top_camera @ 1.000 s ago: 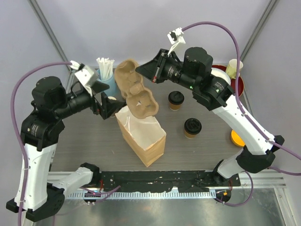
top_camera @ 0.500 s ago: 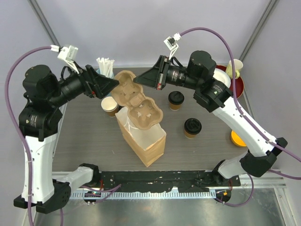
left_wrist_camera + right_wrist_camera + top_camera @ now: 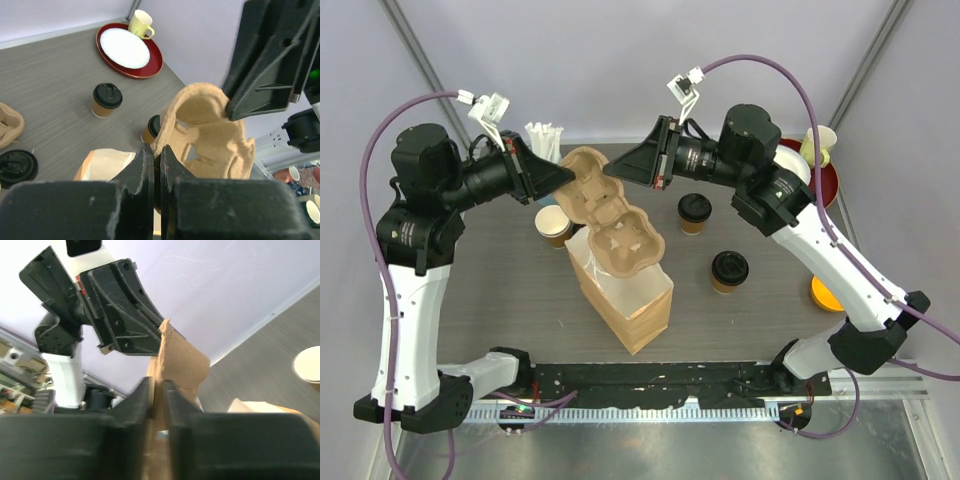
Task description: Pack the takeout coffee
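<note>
Far coffee cup (image 3: 695, 210) and near coffee cup (image 3: 729, 268) sit on desk (image 3: 500, 290) at 2 and 3 o'clock of paper bag (image 3: 630, 300); pulp carrier (image 3: 620, 225) over bag, left gripper (image 3: 570, 178) clamped on its 12 o'clock end, right gripper just opening to let go; next, probably regrip its near end with right gripper

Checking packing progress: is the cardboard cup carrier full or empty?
Empty. The cup carrier holds no cups; both lidded coffees stand on the table.
</note>
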Robot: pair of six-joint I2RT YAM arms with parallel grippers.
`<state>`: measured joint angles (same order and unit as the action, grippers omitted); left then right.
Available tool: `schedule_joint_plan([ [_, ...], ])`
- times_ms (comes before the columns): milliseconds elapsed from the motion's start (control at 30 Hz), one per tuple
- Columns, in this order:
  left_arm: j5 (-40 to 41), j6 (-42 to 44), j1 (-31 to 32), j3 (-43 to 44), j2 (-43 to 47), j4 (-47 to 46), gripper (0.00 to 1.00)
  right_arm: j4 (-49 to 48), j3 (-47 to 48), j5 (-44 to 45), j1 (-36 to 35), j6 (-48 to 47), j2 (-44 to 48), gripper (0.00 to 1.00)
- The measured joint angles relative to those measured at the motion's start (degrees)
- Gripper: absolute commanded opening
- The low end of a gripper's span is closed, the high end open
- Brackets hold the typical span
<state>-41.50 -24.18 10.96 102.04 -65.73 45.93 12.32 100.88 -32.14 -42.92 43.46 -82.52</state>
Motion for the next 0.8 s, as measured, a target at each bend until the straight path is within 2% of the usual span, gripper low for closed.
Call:
schedule_joint_plan([
  [67, -0.5, 0.5, 0.0, -0.2, 0.0, 0.6, 0.0, 2.2, 1.0, 1.6, -0.2, -2.6, 0.0, 0.68],
  [167, -0.4, 1.4, 0.0, -0.2, 0.0, 2.3, 0.0, 10.3, 3.8, 7.3, -0.4, -10.8, 0.0, 0.75],
  [267, 1.3, 3.2, 0.0, 0.4, -0.6, 5.7, 0.0, 16.8, 7.4, 11.8, -0.5, -20.3, 0.2, 0.73],
  [367, 2.5, 4.8, 0.0, 1.0, -1.7, 8.1, 0.0, 24.0, 14.9, 14.8, -1.9, -32.0, -0.1, 0.71],
  [467, 3.3, 6.2, 0.0, 1.8, -3.4, 10.2, 0.0, 31.1, 27.5, 17.1, -9.2, -45.9, -2.5, 0.71],
  [567, 3.9, 7.7, 0.0, 3.7, -5.8, 12.1, 0.0, 39.3, 42.2, 17.1, -18.7, -56.7, -7.9, 0.71],
  [633, 4.0, 8.5, 0.0, 4.4, -6.9, 12.7, 0.0, 45.3, 48.4, 17.5, -22.4, -62.2, -11.1, 0.71],
  [700, 4.0, 9.5, 0.0, 4.7, -7.5, 13.4, 0.0, 50.5, 48.7, 19.7, -24.0, -67.3, -12.5, 0.71],
  [800, 4.0, 10.8, 0.4, 4.8, -7.5, 14.8, 0.0, 56.3, 42.9, 23.1, -25.3, -72.5, -12.8, 0.7],
])
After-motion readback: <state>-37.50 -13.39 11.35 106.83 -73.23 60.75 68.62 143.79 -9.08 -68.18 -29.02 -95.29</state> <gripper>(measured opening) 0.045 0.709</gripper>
